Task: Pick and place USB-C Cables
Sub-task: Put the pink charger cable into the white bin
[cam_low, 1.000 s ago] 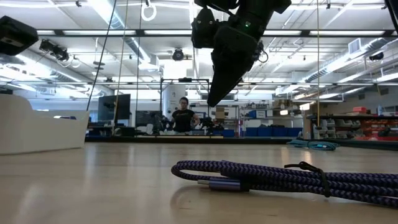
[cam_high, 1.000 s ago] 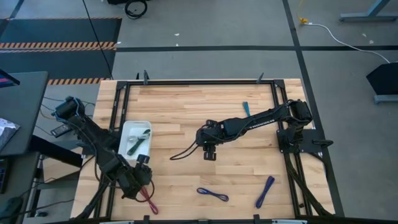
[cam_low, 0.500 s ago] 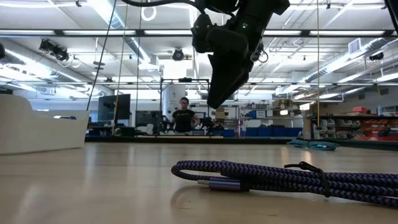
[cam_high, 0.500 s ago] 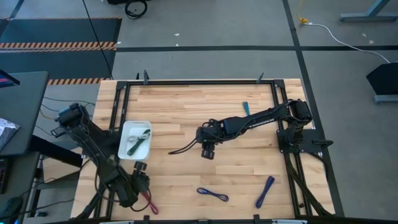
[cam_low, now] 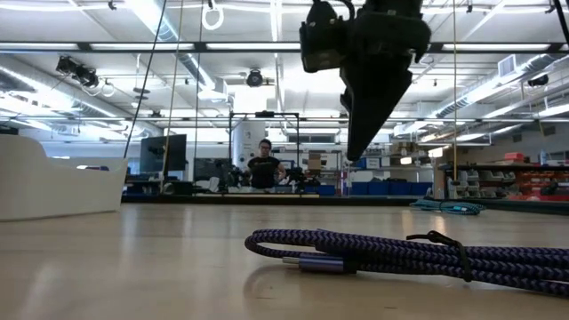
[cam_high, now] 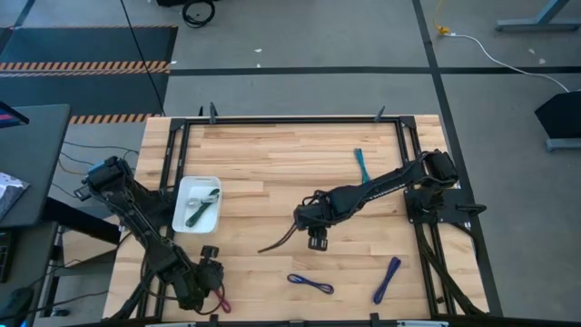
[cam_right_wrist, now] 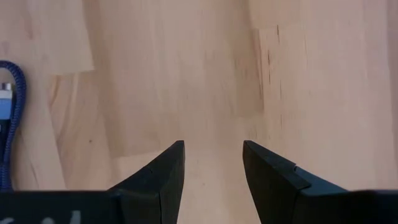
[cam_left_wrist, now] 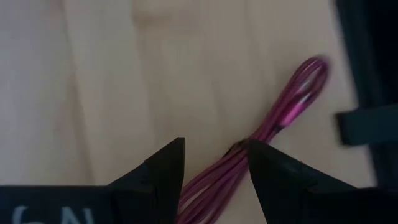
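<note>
In the high view my left gripper [cam_high: 209,282] hovers at the near-left corner of the table, over the dark red cable [cam_high: 221,302]. In its wrist view it [cam_left_wrist: 214,162] is open, and the dark red cable [cam_left_wrist: 280,115] runs on the wood between and below the two fingers. My right gripper [cam_high: 316,240] hangs open [cam_right_wrist: 213,162] over bare wood, just far of the blue cable [cam_high: 310,284], whose end shows in the wrist view [cam_right_wrist: 12,106]. The purple cable [cam_high: 388,279] and the teal cable [cam_high: 360,164] lie flat on the table. Green [cam_high: 195,216] and silver-white [cam_high: 205,195] cables lie in the white tray [cam_high: 182,193].
The black frame rail [cam_high: 290,119] runs around the table. A long black wire [cam_high: 277,243] trails from the right wrist above the wood. In the low view the blue cable [cam_low: 400,253] lies in the foreground, the tray wall [cam_low: 53,182] at left, and a person [cam_low: 261,164] far behind.
My right gripper has moved toward the table's near edge and a little to the right, closer to the blue cable. My left gripper has moved toward the near edge, over the dark red cable. No cable has moved.
</note>
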